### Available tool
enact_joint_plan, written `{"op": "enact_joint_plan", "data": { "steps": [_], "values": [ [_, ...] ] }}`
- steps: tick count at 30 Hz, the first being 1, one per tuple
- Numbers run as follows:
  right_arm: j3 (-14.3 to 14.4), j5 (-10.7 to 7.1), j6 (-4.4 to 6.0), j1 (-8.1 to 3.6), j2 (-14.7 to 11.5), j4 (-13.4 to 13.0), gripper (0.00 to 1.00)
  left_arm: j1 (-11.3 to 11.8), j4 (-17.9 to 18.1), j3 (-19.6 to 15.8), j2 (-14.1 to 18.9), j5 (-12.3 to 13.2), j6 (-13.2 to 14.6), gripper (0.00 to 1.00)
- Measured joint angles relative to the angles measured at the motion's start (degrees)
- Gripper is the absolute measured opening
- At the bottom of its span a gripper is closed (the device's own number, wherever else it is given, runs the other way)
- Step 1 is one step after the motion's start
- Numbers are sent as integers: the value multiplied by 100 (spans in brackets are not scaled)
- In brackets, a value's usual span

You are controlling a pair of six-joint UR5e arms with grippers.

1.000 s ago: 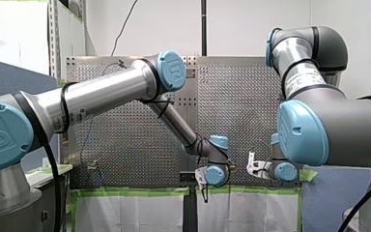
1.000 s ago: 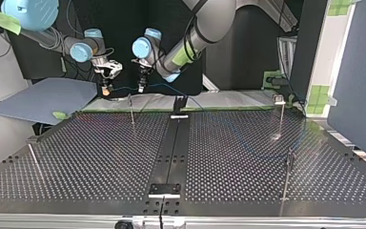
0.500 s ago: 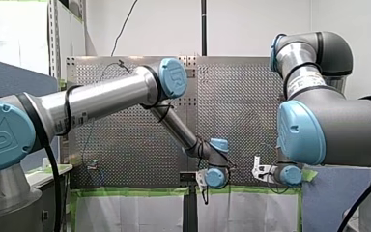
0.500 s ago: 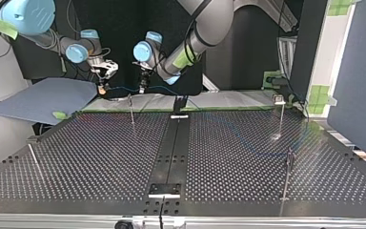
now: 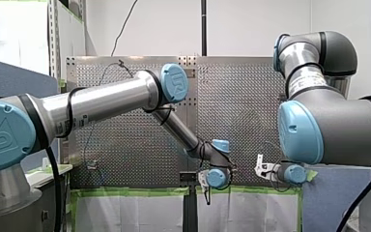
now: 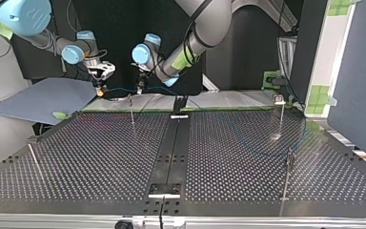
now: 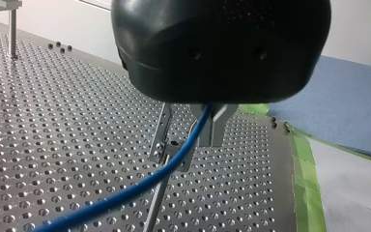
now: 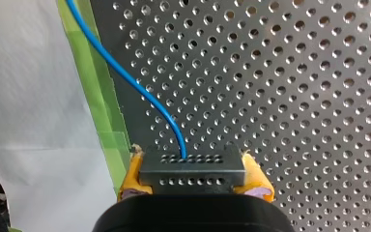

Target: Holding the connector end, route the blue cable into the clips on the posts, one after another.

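The right gripper (image 8: 193, 166) pinches the connector (image 8: 193, 178) between yellow pads (image 8: 130, 175). The left gripper (image 7: 191, 128) points down, its metal fingers (image 7: 217, 128) closed round the blue cable (image 7: 125, 193), just above a clip (image 7: 176, 152) on a post (image 7: 153, 205).

A white back wall (image 5: 251, 29), blue partition panel (image 6: 357, 71) at the top view's right, green tape strips (image 5: 125, 192)

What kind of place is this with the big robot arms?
Probably a robotics lab: two robot arms reach over a perforated metal table with thin clip posts, handling a blue cable by its connector.
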Motion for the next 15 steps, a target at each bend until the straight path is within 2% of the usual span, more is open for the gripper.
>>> {"op": "enact_joint_plan", "data": {
  "steps": [6, 15],
  "values": [
    [-35, -124, 31, -74, 0, -22, 0, 16, -6, 2, 3, 33, 0, 1],
    [-184, -204, 41, -121, 0, 67, 0, 87, 0, 3, 3, 153, -7, 1]
  ]
}}
